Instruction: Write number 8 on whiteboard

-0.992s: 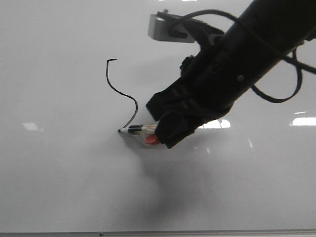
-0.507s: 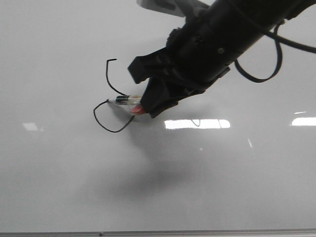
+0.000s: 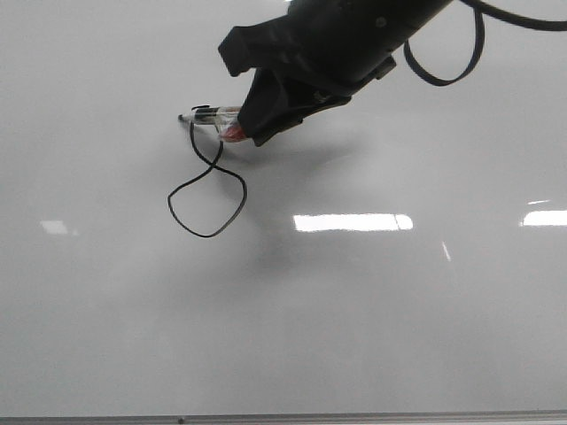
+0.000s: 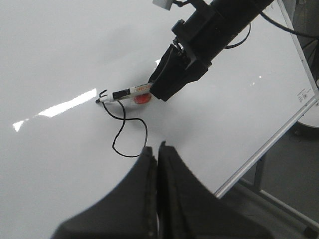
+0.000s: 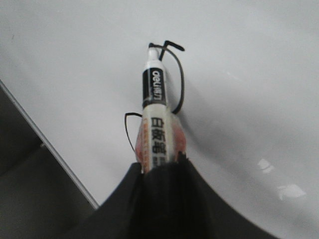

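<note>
Whiteboard [image 3: 372,319]: glossy grey-white, bright rectangular reflections, thin dark near edge. Number 8 [image 3: 206,190] drawn in black on it. Right gripper [image 3: 257,119] clamps a marker [image 3: 213,114], tip touching the figure's top. Left gripper [image 4: 156,164] hangs nearby, jaws pressed together, empty.

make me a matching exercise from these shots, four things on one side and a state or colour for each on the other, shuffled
Things:
1. marker
2. number 8
3. left gripper
4. whiteboard

States or colours:
A. fingers closed together, holding nothing
B. glossy grey-white with bright reflections
C. thin black line, round lower loop drawn
D. gripped by the right gripper, tip at the top of the figure

Pairs: 1-D, 2-C, 3-A, 4-B
</note>
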Available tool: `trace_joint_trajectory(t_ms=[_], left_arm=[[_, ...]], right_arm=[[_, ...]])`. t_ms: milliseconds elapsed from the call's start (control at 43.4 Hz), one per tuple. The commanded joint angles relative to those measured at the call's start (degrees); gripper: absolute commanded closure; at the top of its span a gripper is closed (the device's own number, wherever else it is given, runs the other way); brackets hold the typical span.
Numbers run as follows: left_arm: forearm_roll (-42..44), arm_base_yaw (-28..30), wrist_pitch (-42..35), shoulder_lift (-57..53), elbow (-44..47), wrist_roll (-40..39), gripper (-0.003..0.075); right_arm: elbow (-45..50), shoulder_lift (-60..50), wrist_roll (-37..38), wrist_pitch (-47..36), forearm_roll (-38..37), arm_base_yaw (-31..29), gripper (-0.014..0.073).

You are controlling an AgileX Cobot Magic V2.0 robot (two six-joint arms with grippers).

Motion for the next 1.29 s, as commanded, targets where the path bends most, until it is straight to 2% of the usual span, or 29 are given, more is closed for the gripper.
trace_joint_trajectory(t_ms=[0, 161, 300, 392, 507, 553, 576, 738, 992, 1130, 1268], left_arm=[[-1.17, 0.12, -4.39, 0.52, -1.55, -0.51, 0.0741], [-1.6, 0.12, -3.79, 0.64, -2.01, -0.51, 0.0741], [0.04, 0.12, 5.02, 5.87, -7.59, 2.69, 0.0717], [0.29, 0.12, 9.24, 13.95, -12.26, 9.92, 0.0598], [-0.78, 0.12, 13.31, 24.08, -18.06, 16.5, 0.0346], [-1.19, -0.26, 15.51, 27.69, -20.39, 19.63, 0.0281], [-1.19, -0.72, 16.38, 29.53, -21.52, 20.75, 0.0272], [2.14, -5.77, 16.5, 35.68, -25.05, 22.15, 0.0323], [3.88, -11.56, 14.07, 38.79, -25.16, 22.15, 0.035], [4.0, -11.81, 13.92, 38.88, -25.16, 22.15, 0.0476], [4.11, -11.81, 14.31, 38.88, -25.16, 22.15, 0.0636]], right_arm=[[-2.08, -4.4, -0.12, -2.46, 0.19, 0.72, 0.0652], [-2.08, -10.87, -2.22, 1.95, -5.97, 1.91, 0.0652], [-3.23, -14.47, -10.1, 9.77, -16.04, 4.72, 0.0652], [-5.39, -14.86, -14.75, 15.78, -21.56, 7.42, 0.0652], [-7.13, -14.86, -15.64, 20.54, -25.46, 10.8, 0.0652], [-7.71, -14.86, -15.64, 21.91, -26.03, 12.03, 0.0652], [-7.77, -14.86, -15.64, 22.37, -26.19, 12.7, 0.0652], [-7.89, -14.86, -15.64, 24.66, -26.31, 16.39, 0.0652], [-8.87, -14.86, -15.64, 25.42, -26.19, 21.38, 0.0652], [-10.05, -14.86, -15.64, 25.53, -25.52, 21.74, 0.0652], [-10.17, -14.86, -15.64, 25.94, -24.93, 21.74, 0.0652]])
